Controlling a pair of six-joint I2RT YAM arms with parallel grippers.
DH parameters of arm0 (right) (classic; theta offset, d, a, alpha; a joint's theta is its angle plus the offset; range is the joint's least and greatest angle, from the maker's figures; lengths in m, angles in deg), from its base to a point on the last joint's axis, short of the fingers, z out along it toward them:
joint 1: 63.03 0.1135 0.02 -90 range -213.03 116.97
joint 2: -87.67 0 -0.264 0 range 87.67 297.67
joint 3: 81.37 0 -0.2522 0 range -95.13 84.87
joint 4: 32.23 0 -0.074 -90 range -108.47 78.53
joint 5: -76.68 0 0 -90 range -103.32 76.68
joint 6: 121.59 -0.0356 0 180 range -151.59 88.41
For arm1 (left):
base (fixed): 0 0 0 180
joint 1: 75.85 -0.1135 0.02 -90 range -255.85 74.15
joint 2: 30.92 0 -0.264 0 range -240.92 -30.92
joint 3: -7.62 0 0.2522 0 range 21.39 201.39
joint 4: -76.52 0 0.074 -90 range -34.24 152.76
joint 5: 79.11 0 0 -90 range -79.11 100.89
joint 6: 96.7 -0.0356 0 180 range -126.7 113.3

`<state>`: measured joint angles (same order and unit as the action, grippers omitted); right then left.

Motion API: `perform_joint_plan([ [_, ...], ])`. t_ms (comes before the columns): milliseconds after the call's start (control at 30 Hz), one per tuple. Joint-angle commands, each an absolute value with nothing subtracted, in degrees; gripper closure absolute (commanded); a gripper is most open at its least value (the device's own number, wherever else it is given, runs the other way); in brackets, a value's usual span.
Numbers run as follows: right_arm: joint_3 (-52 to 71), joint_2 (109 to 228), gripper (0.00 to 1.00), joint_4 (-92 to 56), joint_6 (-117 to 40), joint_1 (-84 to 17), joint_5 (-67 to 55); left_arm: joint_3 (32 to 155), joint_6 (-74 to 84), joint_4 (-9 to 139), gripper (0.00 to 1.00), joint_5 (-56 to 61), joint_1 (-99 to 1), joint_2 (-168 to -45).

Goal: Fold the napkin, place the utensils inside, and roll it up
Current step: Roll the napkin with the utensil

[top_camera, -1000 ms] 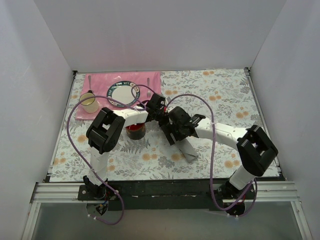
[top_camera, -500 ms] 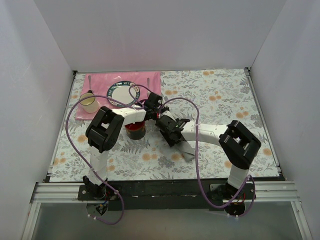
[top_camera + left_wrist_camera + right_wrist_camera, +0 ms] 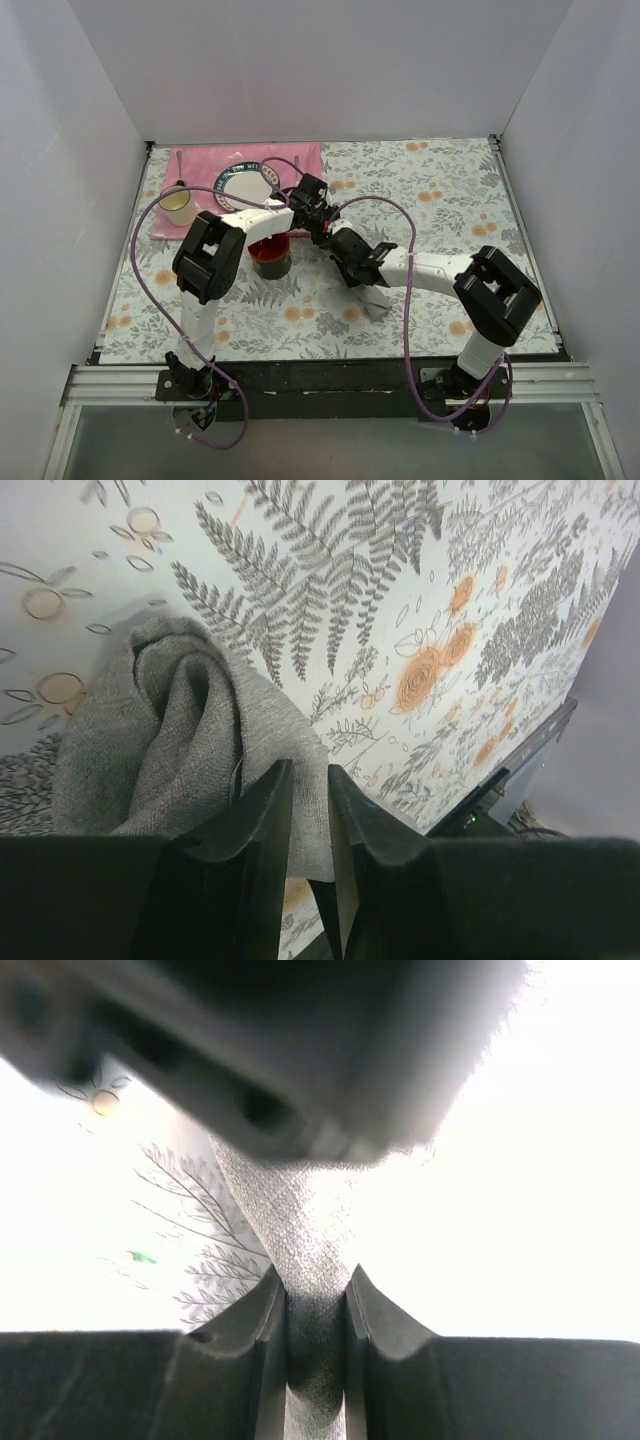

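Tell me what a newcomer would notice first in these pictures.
Both arms meet mid-table at the grey napkin, bunched up, with the floral tablecloth beneath. The right fingers pinch a twisted neck of it; the left fingers stand close together at another fold. At the far left lies a pink placemat with a plate.

One napkin [image 3: 376, 301], one pink placemat [image 3: 197, 164], one plate [image 3: 243, 186], one mug [image 3: 179, 207].

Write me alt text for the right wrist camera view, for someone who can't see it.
The right tool pinches a strip of the grey napkin between its two dark fingers. A blurred dark shape fills the top, and the background is washed out white with faint fern print at left.
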<state>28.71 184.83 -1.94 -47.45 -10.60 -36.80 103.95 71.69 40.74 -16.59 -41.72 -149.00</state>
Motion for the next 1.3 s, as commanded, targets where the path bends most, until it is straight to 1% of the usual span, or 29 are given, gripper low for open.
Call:
perform_joint_plan([
  [0, 33.88, 184.53, 0.86, -3.35, -49.00, -15.73, -25.21, 112.32, 69.77, 34.13, 0.77, -13.99, -44.21, -145.36],
  [33, 34.50, 184.09, 0.89, -4.83, -49.26, -16.61, -22.66, 113.48, 69.16, 33.41, 0.76, -13.29, -44.21, -144.92],
  [67, 35.20, 183.21, 0.90, -5.89, -49.78, -19.06, -16.98, 114.54, 68.72, 32.71, 0.76, -12.15, -44.30, -143.70],
  [133, 37.84, 181.55, 0.92, -9.48, -50.58, -21.62, -10.45, 117.00, 68.10, 31.04, 0.76, -11.00, -44.39, -142.37],
  [167, 38.72, 181.10, 0.92, -10.64, -51.10, -24.15, -4.68, 117.53, 68.01, 30.77, 0.75, -10.56, -44.30, -141.76],
  [233, 41.09, 180.22, 0.93, -13.01, -52.86, -26.54, 0.63, 117.80, 67.92, 30.51, 0.75, -10.38, -44.39, -139.91],
  [267, 41.71, 180.13, 0.93, -15.02, -53.47, -28.55, 5.44, 117.63, 67.92, 30.42, 0.75, -10.47, -44.39, -139.38],
  [433, 43.99, 182.06, 0.94, -17.94, -55.59, -31.82, 15.13, 115.70, 68.19, 30.60, 0.73, -11.87, -44.39, -137.36],
  [567, 46.63, 182.50, 0.94, -21.45, -58.74, -33.49, 18.67, 112.36, 69.50, 33.66, 0.73, -15.03, -44.30, -136.30],
  [600, 47.25, 182.59, 0.94, -22.94, -59.27, -33.93, 19.28, 111.48, 70.03, 34.63, 0.73, -17.39, -44.39, -136.21],
  [733, 50.85, 182.07, 0.93, -28.57, -63.23, -36.91, 24.19, 106.38, 72.49, 39.02, 0.76, -22.58, -43.95, -136.13],
  [900, 54.98, 182.76, 0.93, -35.86, -68.68, -39.56, 28.25, 101.28, 74.86, 44.38, 0.77, -25.14, -41.32, -135.95],
  [1267, 57.36, 183.12, 0.93, -39.21, -70.35, -41.40, 27.81, 92.58, 76.97, 53.70, 0.80, -25.68, -39.55, -140.34],
])
